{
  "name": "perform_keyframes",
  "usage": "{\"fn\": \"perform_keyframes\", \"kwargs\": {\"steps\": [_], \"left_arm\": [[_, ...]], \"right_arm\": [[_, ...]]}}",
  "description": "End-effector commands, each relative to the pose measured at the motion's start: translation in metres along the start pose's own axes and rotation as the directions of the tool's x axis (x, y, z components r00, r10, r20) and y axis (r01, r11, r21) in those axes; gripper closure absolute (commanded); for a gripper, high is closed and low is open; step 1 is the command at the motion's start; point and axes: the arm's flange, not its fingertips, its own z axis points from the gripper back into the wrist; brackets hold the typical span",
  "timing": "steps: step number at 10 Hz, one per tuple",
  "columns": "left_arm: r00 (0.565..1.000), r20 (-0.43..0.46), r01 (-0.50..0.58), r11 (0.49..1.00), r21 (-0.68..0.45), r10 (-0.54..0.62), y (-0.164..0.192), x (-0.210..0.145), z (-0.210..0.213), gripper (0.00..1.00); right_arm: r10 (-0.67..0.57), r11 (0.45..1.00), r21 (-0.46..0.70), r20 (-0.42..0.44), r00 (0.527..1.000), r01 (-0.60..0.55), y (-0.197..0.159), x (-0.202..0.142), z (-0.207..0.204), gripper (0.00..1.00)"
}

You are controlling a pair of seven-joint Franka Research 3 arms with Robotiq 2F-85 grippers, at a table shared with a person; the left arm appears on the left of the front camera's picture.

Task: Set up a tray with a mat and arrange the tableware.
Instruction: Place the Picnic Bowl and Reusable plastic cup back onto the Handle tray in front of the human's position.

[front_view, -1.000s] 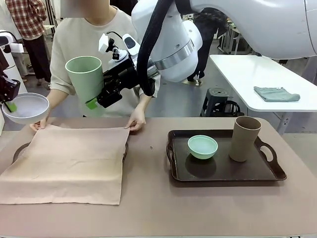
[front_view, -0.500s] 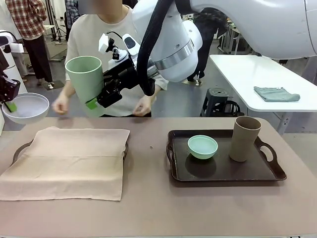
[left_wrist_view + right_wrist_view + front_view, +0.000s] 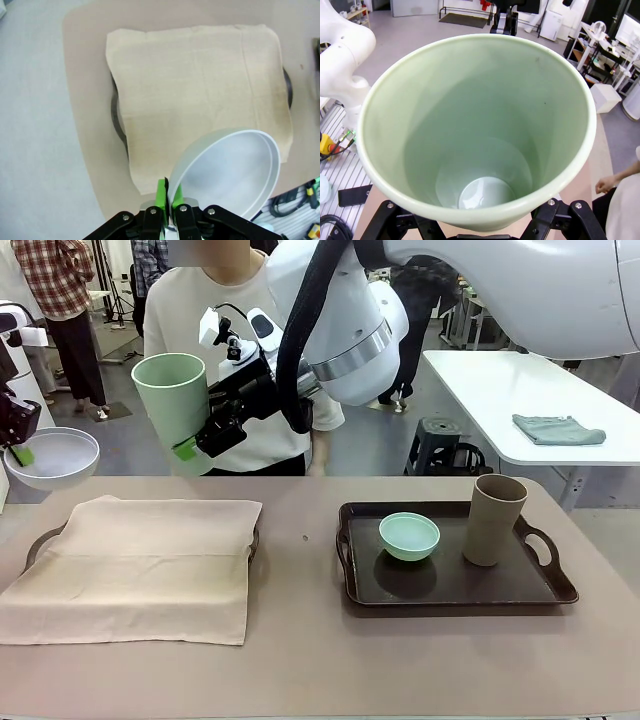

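Right, in the front view the beige cloth mat [image 3: 140, 565] lies spread over the dark tray [image 3: 36, 545] at lower left, so I judge the laying done and the arranging of tableware the step in hand. My right gripper [image 3: 195, 443], upper left of the frame, clasps the tall pale-green matte tumbler [image 3: 170, 400] with its fingers wide around it, roughly upright in the air. At the left edge my left gripper [image 3: 20, 448] pinches the rim of the small white matte bowl [image 3: 55, 458], also aloft. The small mint-green bowl [image 3: 409, 536] and the tall tan-brown tumbler [image 3: 494, 520] stand apart in a second dark tray [image 3: 450, 588] at centre right. The person [image 3: 225, 330] stands beyond the brown table [image 3: 320, 670], with no hand on the cloth.

In the left wrist view the fingers sit closed tight on the bowl's rim at bottom centre. The tray's rim [image 3: 115, 110] peeps out at the mat's left side. The cloth overhangs and hides most of the tray's edges, so I reckon the next move calls for lowering onto the part backed by the tray.

In the right wrist view I look down the tumbler's mouth. A person's hand [image 3: 607, 182] shows at the lower right edge, which I would watch.
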Motion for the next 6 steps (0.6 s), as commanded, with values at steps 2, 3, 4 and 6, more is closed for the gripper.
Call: {"fn": "perform_keyframes", "kwargs": {"steps": [2, 3, 4, 6], "left_arm": [[1.0, 0.004, 0.007, 1.0, 0.001, -0.007, 0.001, 0.0, 0.001, 1.0], [1.0, 0.004, 0.007, 1.0, 0.001, -0.007, 0.001, 0.0, 0.001, 1.0], [1.0, 0.0, 0.0, 1.0, 0.0, 0.0, 0.0, 0.0, 0.0, 0.96], [1.0, 0.006, -0.013, 0.999, -0.042, 0.013, 0.02, 0.015, -0.044, 0.96]], "right_arm": [[-0.004, 1.0, 0.001, 0.009, 1.0, 0.004, 0.001, 0.002, 0.002, 0.75], [-0.004, 1.0, 0.001, 0.009, 1.0, 0.004, 0.001, 0.002, 0.002, 0.75], [0.0, 1.0, 0.0, 0.0, 1.0, 0.0, 0.0, 0.0, 0.0, 0.19], [0.017, 1.0, 0.012, 0.041, 0.999, -0.017, -0.007, -0.038, -0.021, 0.19]]}}
